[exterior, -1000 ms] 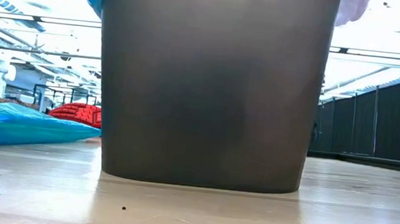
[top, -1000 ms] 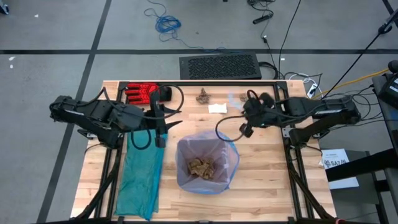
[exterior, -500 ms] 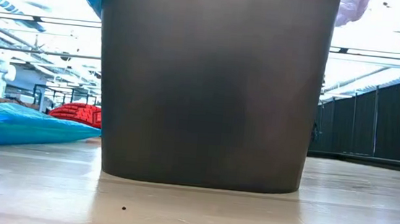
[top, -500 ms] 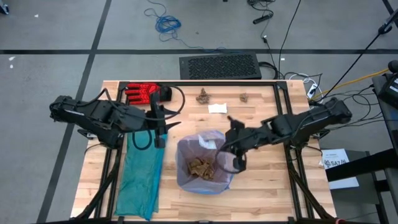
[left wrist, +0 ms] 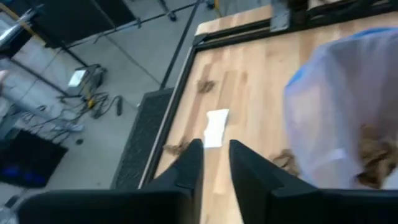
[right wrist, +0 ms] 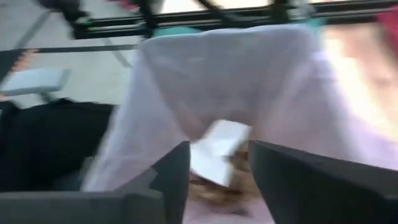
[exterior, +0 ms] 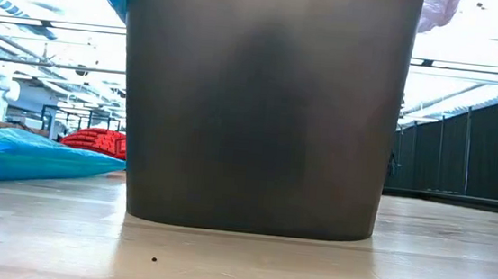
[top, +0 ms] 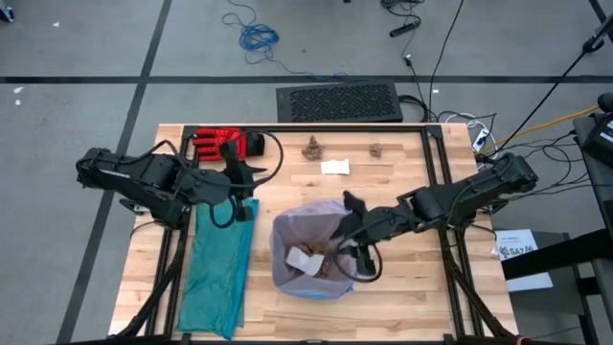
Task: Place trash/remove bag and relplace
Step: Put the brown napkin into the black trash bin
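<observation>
The right tool (top: 337,241) hangs with fingers apart over the thin translucent pink-white plastic bag (top: 351,225), a white paper scrap (right wrist: 217,151) below; the left tool (top: 251,178), narrowly parted, grips nothing.

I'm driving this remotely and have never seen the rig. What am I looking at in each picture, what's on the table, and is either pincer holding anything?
Two dark robot arms work at a wooden table. The overhead picture shows everything; the low one sits at table height, blocked by the dark bin; the other two look out from each wrist. The right pincer hangs open over the bin's bag, a white paper scrap lying inside on brown wads, nothing held. The left pincer waits empty, fingers slightly apart, above a teal bag. A red glove, another white scrap and two brown wads lie at the far edge.
</observation>
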Tool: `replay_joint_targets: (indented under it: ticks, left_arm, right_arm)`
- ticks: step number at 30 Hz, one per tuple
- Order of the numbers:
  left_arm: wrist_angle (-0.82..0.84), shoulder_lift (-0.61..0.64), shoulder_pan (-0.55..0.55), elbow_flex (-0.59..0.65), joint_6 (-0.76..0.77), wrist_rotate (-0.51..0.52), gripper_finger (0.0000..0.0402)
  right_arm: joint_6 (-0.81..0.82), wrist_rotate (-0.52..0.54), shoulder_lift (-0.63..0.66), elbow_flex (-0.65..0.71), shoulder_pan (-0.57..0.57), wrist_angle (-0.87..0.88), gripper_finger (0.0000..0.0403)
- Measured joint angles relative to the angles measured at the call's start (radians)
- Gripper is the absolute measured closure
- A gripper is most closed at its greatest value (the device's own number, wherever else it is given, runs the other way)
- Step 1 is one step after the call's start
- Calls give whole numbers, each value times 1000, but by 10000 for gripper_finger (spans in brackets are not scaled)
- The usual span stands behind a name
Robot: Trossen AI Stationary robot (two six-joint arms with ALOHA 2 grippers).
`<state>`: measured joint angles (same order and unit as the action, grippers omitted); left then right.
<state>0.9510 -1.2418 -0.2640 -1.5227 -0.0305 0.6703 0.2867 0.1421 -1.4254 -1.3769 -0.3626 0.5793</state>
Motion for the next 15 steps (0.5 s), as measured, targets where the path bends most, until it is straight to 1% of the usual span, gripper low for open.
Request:
replay_joint_targets:
  ticks: [3,5,7,9,11,13,14,15]
  left_arm:
    - [-1,1,47,56,0,5,373]
    - [1,1,81,106,1,-6,394]
    - [-29,2,108,157,3,-18,396]
    - [-80,11,130,202,0,-40,398]
    - [-146,32,151,241,-7,-80,400]
    - [-250,63,169,274,-35,-144,400]
    - [-295,86,179,295,-51,-178,400]
    - [-327,107,188,313,-63,-210,400]
  right_arm:
    - [-3,101,60,0,38,87,215]
    - [-1,170,108,0,86,147,210]
    - [13,234,153,0,154,231,212]
    - [15,273,184,0,249,322,216]
    - [6,278,196,0,366,397,221]
    - [-28,270,195,0,485,444,224]
    - [-56,252,190,5,549,455,225]
    - [-86,210,188,17,610,450,226]
